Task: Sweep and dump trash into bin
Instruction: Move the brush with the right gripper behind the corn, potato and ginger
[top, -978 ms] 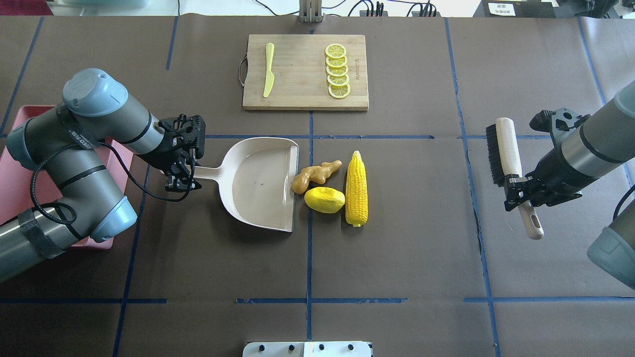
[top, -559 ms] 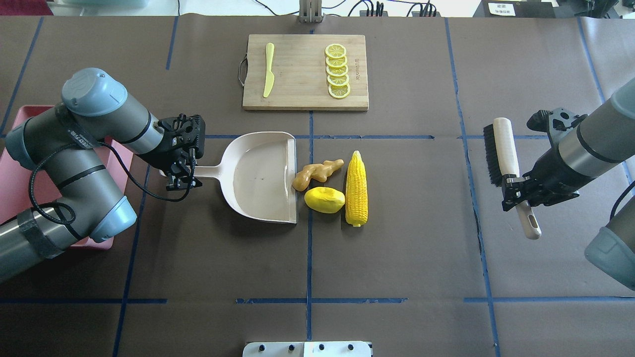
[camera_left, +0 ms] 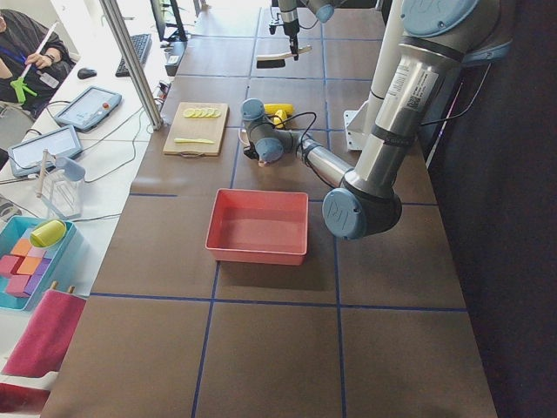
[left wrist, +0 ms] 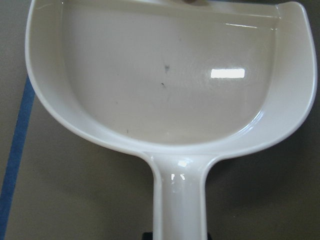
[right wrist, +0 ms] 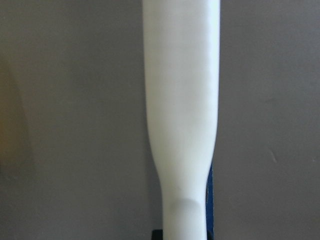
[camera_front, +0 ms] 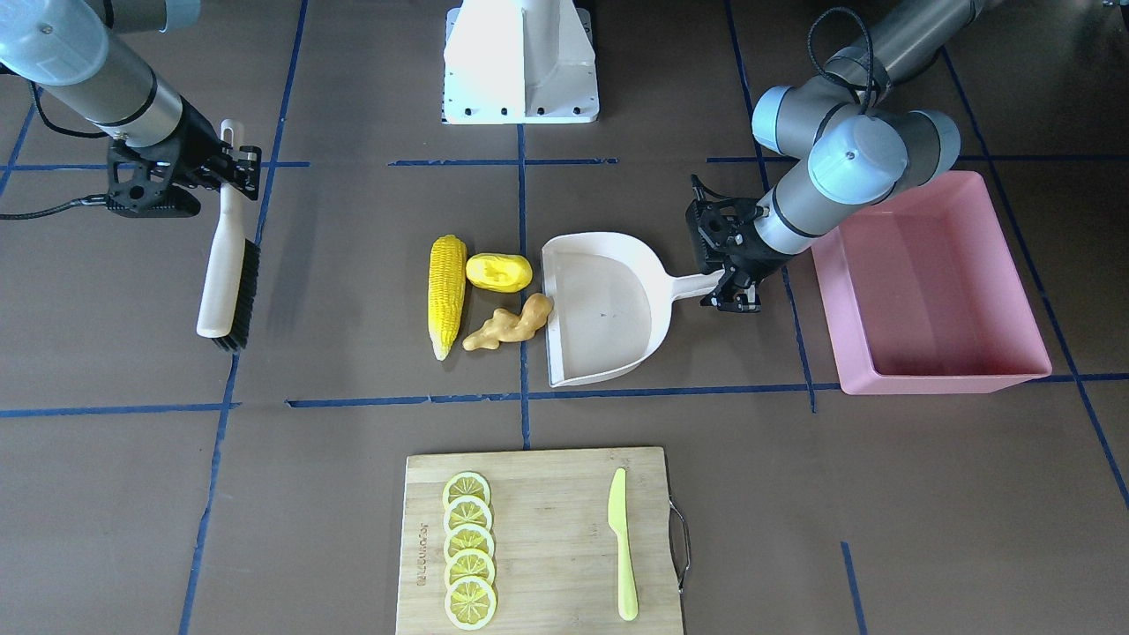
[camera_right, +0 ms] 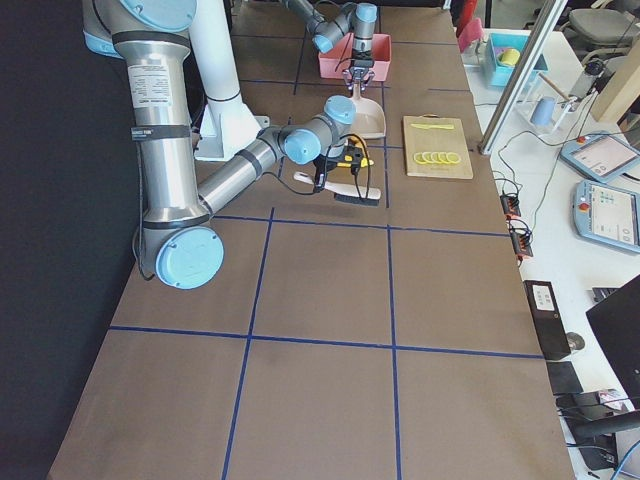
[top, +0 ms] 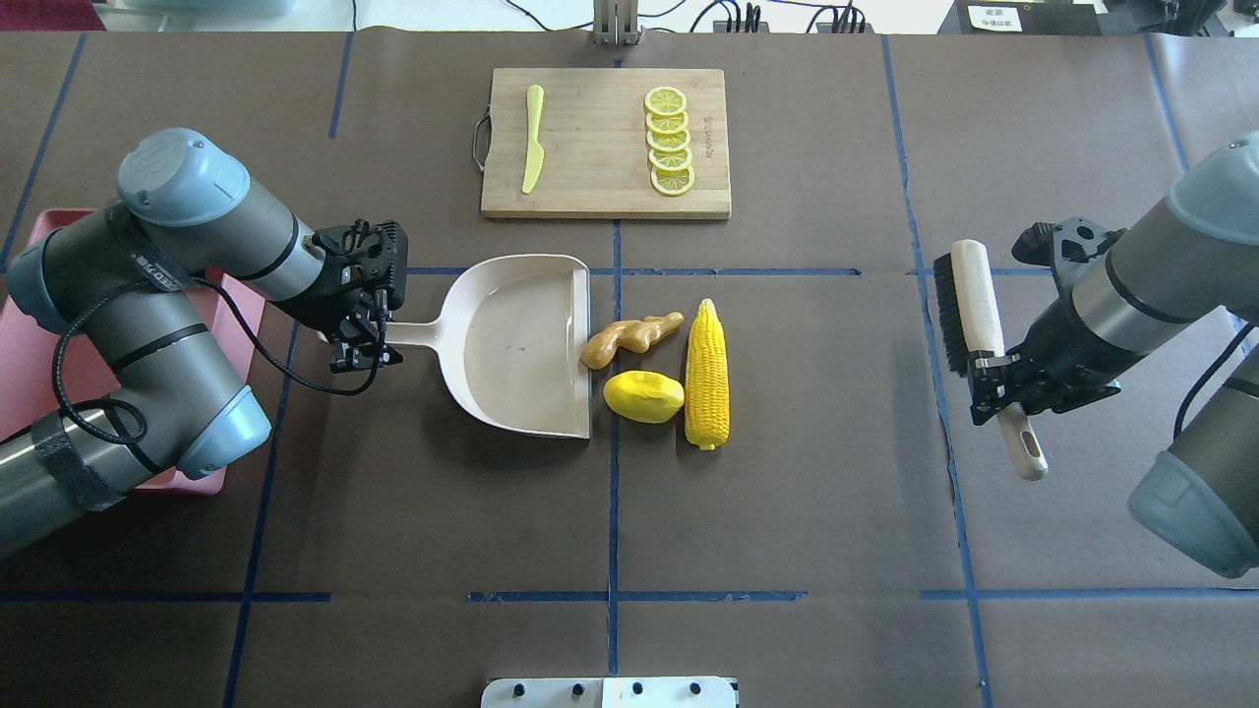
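The beige dustpan [top: 516,344] lies mid-table, its open lip facing the trash. My left gripper [top: 369,339] is shut on its handle; the pan fills the left wrist view [left wrist: 165,75]. The tan ginger root [top: 629,339] touches the lip. The yellow oval fruit piece [top: 643,395] and the corn cob [top: 707,374] lie just beyond it. My right gripper [top: 993,388] is shut on the handle of a brush [top: 969,295], bristles facing the trash, well to the right of the corn. The pink bin [top: 25,364] sits behind my left arm, empty in the front-facing view [camera_front: 944,384].
A wooden cutting board [top: 605,187] at the far middle carries lemon slices [top: 669,141] and a lime-green knife [top: 532,147]. The robot base plate [top: 610,693] is at the near edge. Blue tape lines cross the brown table cover.
My left gripper turned and shifted the dustpan so its lip stands straight against the ginger root. My right arm carried the brush a little leftward toward the trash.
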